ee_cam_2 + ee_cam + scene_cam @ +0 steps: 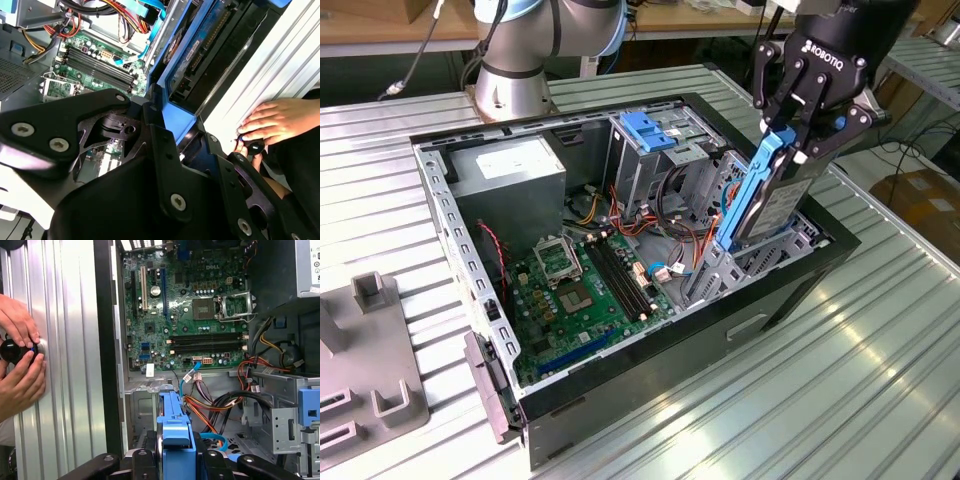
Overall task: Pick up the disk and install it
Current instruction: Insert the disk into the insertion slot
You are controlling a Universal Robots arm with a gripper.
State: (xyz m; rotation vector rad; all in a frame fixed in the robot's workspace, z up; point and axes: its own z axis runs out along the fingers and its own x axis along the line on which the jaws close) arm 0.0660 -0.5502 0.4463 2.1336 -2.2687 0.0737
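The disk (783, 205), a flat drive with blue plastic rails, stands on edge and tilted, its lower end down inside the open computer case (650, 372) at the exterior view's right end. My gripper (790, 140) is shut on the disk's upper end from above. In the second wrist view the disk (200, 60) runs away from my gripper (180, 125) with its connector edge showing. In the first wrist view the blue rail of the disk (174, 420) rises from between my gripper (175, 460) fingers, above the metal bay floor.
Inside the case lie a green motherboard (585, 285), a grey power-supply box (510, 170), coloured cables and a drive cage with a blue latch (645, 130). A person's hands (20, 355) hold a black knob on the ribbed table beside the case. A grey fixture (370, 385) sits at the exterior view's left.
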